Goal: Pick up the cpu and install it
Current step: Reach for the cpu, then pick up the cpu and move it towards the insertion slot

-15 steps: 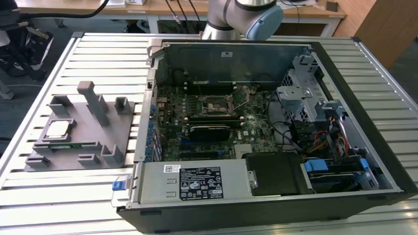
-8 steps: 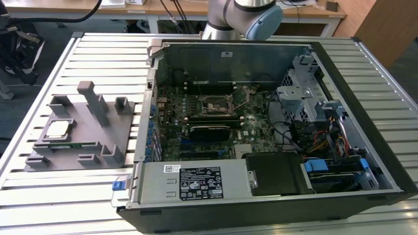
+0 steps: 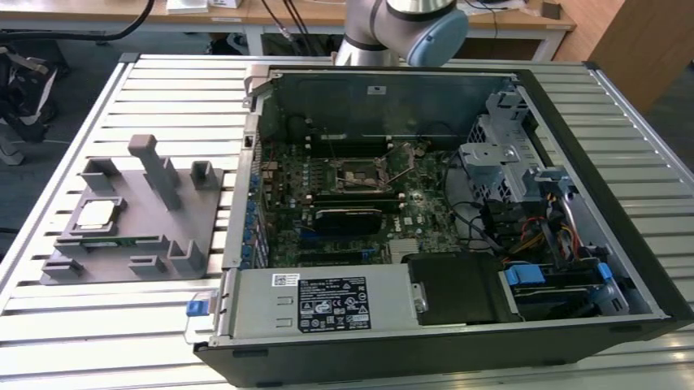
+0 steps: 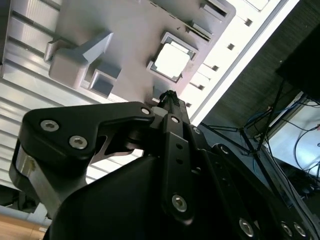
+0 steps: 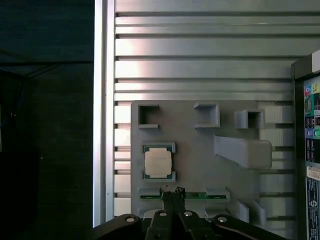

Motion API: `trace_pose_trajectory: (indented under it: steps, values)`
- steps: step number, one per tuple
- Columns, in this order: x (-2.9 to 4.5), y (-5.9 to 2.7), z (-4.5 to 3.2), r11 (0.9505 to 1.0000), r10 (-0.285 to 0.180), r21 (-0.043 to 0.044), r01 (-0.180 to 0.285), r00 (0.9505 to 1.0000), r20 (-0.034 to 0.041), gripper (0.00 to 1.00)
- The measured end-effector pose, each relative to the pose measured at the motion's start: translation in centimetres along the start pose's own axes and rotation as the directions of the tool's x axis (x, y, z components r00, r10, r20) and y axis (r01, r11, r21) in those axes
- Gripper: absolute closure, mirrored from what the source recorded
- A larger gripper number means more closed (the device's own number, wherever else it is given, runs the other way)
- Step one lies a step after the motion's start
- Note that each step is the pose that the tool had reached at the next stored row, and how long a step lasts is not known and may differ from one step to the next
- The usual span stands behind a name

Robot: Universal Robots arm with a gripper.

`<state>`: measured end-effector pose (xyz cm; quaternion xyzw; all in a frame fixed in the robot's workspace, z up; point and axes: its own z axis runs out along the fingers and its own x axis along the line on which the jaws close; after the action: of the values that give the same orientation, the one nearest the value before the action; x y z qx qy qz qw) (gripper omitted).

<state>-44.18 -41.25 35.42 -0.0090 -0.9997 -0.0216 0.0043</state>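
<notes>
The cpu [image 3: 97,214] is a small silvery square with a pale rim. It lies flat in a recess of the grey tray [image 3: 197,213] at the exterior view's left. Both wrist views look down on the cpu [image 5: 158,162] [image 4: 172,61] in the tray [image 5: 190,155]. My gripper [image 5: 172,192] [image 4: 167,95] hangs above the tray, apart from the cpu, over the tray edge beside it. Its black fingers are shut together with nothing between them. The dark socket [image 3: 358,175], framed in metal, sits in the motherboard inside the open computer case.
A thin green memory strip [image 5: 195,195] lies in a tray slot by the cpu. Grey posts and a tall block [image 3: 161,171] rise from the tray. The open case [image 3: 456,211] stands at the exterior view's right on a slatted metal table [image 3: 141,97]. The arm [image 3: 401,24] stands behind the case.
</notes>
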Motion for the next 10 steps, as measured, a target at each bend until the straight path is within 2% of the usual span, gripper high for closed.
trace_pose_trajectory:
  steps: [4,10]
  values:
    - [0.57,-0.02,0.14,1.0,-0.001,0.0,0.001,1.0,-0.0002,0.89]
    - [0.77,-0.02,0.23,1.0,-0.001,0.0001,0.001,1.0,-0.0005,0.89]
